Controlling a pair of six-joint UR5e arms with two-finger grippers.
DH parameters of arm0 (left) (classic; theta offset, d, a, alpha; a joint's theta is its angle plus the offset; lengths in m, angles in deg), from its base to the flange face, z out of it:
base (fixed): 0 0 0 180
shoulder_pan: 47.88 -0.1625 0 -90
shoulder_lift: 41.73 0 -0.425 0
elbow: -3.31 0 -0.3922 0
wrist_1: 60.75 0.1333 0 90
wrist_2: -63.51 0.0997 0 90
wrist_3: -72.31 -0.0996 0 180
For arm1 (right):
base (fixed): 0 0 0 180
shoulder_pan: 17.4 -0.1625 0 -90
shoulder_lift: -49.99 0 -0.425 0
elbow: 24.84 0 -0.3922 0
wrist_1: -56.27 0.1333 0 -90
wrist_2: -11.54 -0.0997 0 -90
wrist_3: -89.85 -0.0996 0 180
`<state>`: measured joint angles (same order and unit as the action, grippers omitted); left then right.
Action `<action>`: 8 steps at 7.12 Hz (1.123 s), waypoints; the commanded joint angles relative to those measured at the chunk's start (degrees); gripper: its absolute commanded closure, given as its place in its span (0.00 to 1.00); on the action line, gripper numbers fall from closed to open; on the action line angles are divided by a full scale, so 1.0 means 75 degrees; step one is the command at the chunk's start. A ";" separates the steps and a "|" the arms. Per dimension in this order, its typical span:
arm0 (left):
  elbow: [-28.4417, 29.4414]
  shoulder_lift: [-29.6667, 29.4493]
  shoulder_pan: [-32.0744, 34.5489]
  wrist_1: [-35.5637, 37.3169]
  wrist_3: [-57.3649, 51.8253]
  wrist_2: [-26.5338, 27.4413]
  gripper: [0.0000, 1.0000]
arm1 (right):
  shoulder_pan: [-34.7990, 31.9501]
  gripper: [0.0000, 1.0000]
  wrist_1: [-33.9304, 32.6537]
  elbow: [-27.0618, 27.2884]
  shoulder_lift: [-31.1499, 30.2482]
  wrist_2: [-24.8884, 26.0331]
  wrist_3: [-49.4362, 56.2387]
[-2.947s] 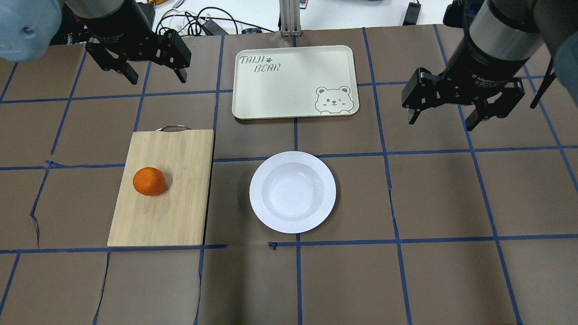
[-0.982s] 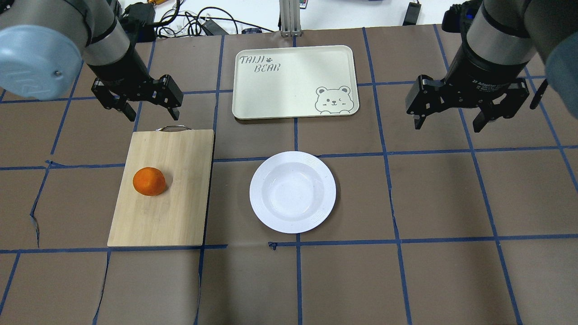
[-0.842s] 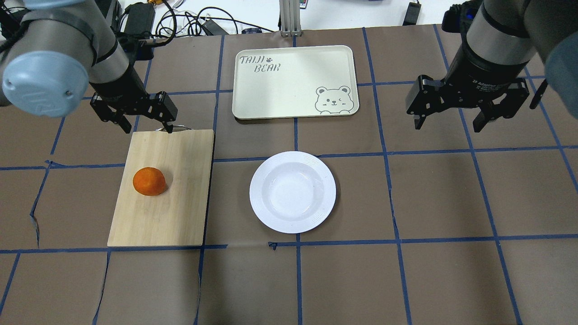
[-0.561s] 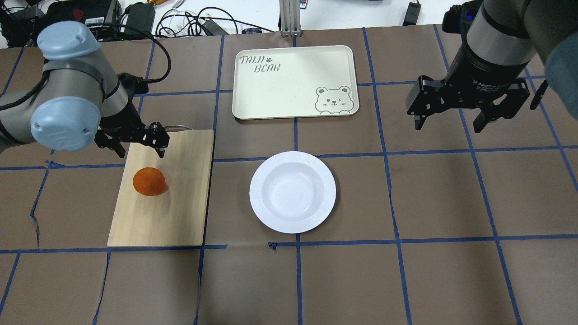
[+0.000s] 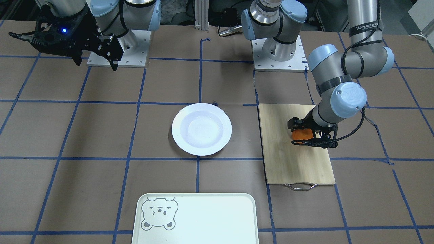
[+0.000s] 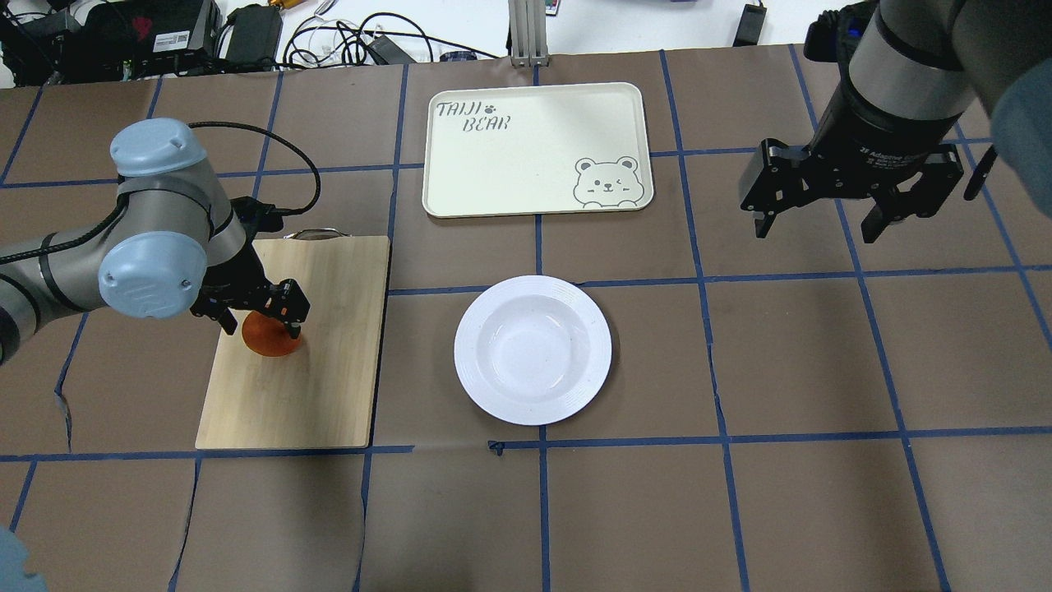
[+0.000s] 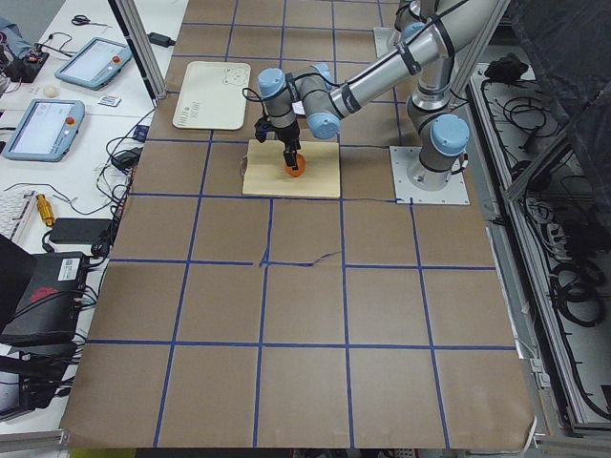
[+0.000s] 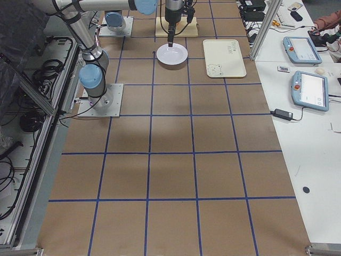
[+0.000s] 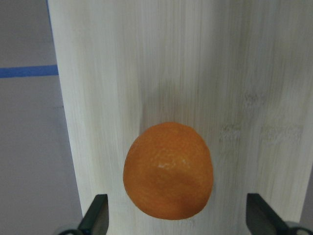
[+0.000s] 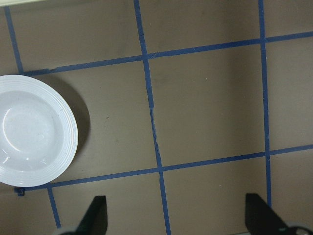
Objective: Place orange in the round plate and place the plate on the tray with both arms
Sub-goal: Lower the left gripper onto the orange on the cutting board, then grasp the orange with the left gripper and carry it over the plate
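From above and behind, looks over the worktop (image 6: 781, 370); from across, faces back steeply. From either end, sights along it, far off. At the wrists, stares down, close: left onto the orange (image 9: 168, 170), right past the round plate (image 10: 63, 132), also seen overhead.

- Bare bamboo cutting board (image 6: 329, 370) is seen either side of the small glossy orange (image 9: 168, 170).
- The white round plate (image 6: 472, 386) is ringed by open brown table (image 6: 789, 362).

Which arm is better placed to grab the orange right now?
Left. The left gripper is down over the orange on the bamboo cutting board, its fingers open on either side. The right gripper hangs open, with the round plate between it and the orange.
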<state>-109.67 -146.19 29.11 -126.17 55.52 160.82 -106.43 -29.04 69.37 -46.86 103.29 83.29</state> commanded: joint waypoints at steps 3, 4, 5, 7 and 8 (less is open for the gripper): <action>0.0272 -0.0089 0.0001 0.0097 -0.0247 -0.0060 0.90 | 0.0000 0.00 0.0019 0.0012 0.0012 0.0000 -0.0004; 0.0901 -0.0204 0.0106 -0.0042 0.0033 -0.0327 0.90 | 0.0012 0.00 0.0019 0.0012 0.0012 0.0047 -0.0004; 0.1568 -0.0367 0.0119 -0.0554 0.0836 -0.1119 0.90 | 0.0000 0.00 0.0019 0.0012 0.0012 0.0129 0.0008; 0.2357 -0.0730 0.0887 -0.0606 0.2243 -0.1525 0.90 | 0.0000 0.00 -0.0004 0.0012 0.0023 0.0118 0.0008; 0.2569 -0.0825 0.1588 -0.0617 0.3155 -0.1560 0.90 | 0.0081 0.00 -0.0016 0.0000 0.0081 0.0118 0.0054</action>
<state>-93.21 -151.11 35.37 -130.55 71.10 150.08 -106.30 -29.05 69.45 -46.59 104.15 83.42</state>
